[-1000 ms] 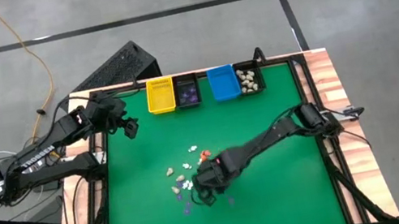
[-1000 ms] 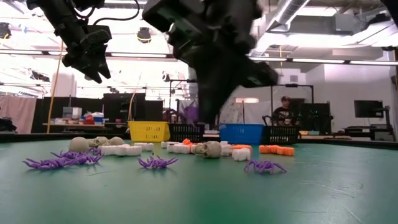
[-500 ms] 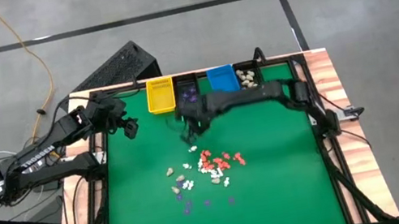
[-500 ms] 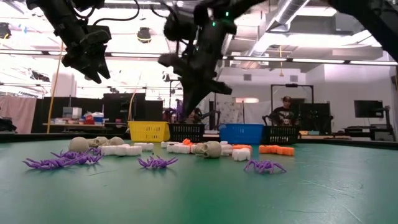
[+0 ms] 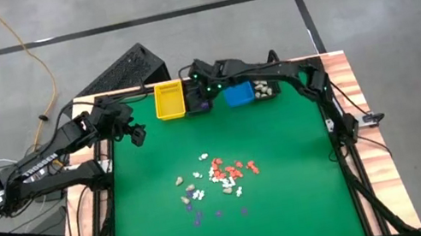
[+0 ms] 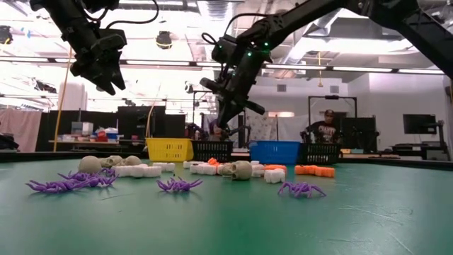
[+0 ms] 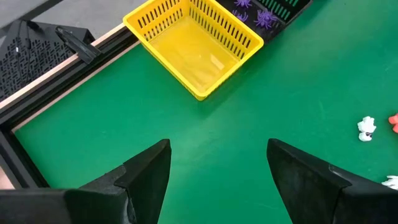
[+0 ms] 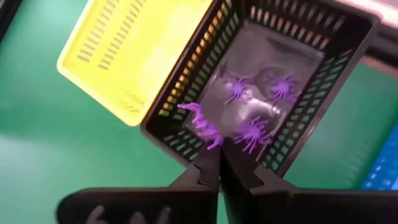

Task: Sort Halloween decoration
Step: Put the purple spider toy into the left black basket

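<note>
The Halloween decoration [image 5: 217, 179] lies mostly as a loose scatter in the middle of the green table [image 5: 296, 207], well apart from the row of bins at the far edge. In the scatter, orange-red pieces [image 5: 232, 167] sit toward the right, white pieces [image 5: 198, 193] and beige skulls [image 6: 241, 169] in the centre, and purple spiders [image 6: 178, 185] on the near side. Largest of all are the two dark arms. The right arm reaches across the far edge, and the right gripper [image 8: 215, 165] hangs over the black bin [image 8: 323, 68]. Its fingers are pinched nearly together on a purple spider [image 8: 200, 125], held just above the bin's near wall. Three more purple spiders [image 8: 255, 132] already lie on that bin's floor. The left arm waits over the table's far-left corner. There the left gripper [image 7: 217, 171] hangs with its fingers spread wide and nothing between them, near the yellow bin [image 7: 194, 37]. The yellow bin touches the black bin's side. Next in the row is a blue bin [image 5: 236, 87]. Beyond that, a second black bin [image 5: 264, 84] holds beige skulls. A person [image 6: 324, 127] shows in the room behind the table.
</note>
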Tool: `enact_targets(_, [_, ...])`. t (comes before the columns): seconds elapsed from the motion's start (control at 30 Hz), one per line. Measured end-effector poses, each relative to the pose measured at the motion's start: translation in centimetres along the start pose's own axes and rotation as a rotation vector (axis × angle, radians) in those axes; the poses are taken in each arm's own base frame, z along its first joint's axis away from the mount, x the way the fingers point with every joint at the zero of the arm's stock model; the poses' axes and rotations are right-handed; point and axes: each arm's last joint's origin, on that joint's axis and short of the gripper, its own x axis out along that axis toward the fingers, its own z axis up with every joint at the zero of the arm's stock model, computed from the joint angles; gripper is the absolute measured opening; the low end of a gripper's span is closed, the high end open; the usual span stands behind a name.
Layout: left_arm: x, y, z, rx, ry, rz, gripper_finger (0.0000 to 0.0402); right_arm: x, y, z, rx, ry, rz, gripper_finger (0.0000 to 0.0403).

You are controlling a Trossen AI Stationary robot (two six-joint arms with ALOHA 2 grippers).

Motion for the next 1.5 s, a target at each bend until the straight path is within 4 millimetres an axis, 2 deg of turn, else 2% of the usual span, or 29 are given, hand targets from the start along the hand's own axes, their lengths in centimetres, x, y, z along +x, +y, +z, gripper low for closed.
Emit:
enact_targets(0.33, [0.0, 0.0, 0.0, 0.000, 0.000, 0.000, 0.0256, 0.0, -0.1, 0.4, -0.024, -0.019, 0.019, 0.0113])
enact_targets(0.43, [0.0, 0.0, 0.0, 0.000, 0.000, 0.000, 0.0256, 0.0, 0.1, 0.2, -0.055, 0.025, 0.082, 0.0130])
enact_targets(0.6, [0.0, 0.0, 0.0, 0.000, 0.000, 0.000, 0.0256, -1.0, 2.0, -1.8, -0.122, 0.145, 0.154, 0.0137])
enact_targets(0.73, [0.0, 0.0, 0.0, 0.002, 0.001, 0.000, 0.0256, -2.1, 5.2, -5.8, -0.208, 0.306, 0.186, 0.0135])
enact_targets(0.93, [0.0, 0.0, 0.0, 0.022, 0.001, -0.003, 0.0256, -3.9, 11.6, -14.6, -0.303, 0.491, 0.194, 0.0134])
enact_targets(1.07, [0.0, 0.0, 0.0, 0.022, 0.002, -0.004, 0.0256, -5.7, 15.0, -20.3, -0.300, 0.532, 0.185, 0.0135])
enact_targets(1.17, [0.0, 0.0, 0.0, 0.025, 0.003, -0.010, 0.0256, -7.0, 16.3, -23.8, -0.275, 0.530, 0.125, 0.0142])
enact_targets(1.3, [0.0, 0.0, 0.0, 0.037, 0.003, -0.011, 0.0256, -8.2, 17.2, -26.8, -0.215, 0.559, 0.073, 0.0169])
enact_targets(1.4, [0.0, 0.0, 0.0, 0.038, 0.004, -0.016, 0.0256, -8.4, 17.5, -28.7, -0.163, 0.556, 0.023, 0.0199])
enact_targets(1.5, [0.0, -0.1, 0.0, 0.038, 0.007, -0.031, 0.0256, -7.6, 17.6, -30.4, -0.133, 0.539, -0.040, 0.0221])
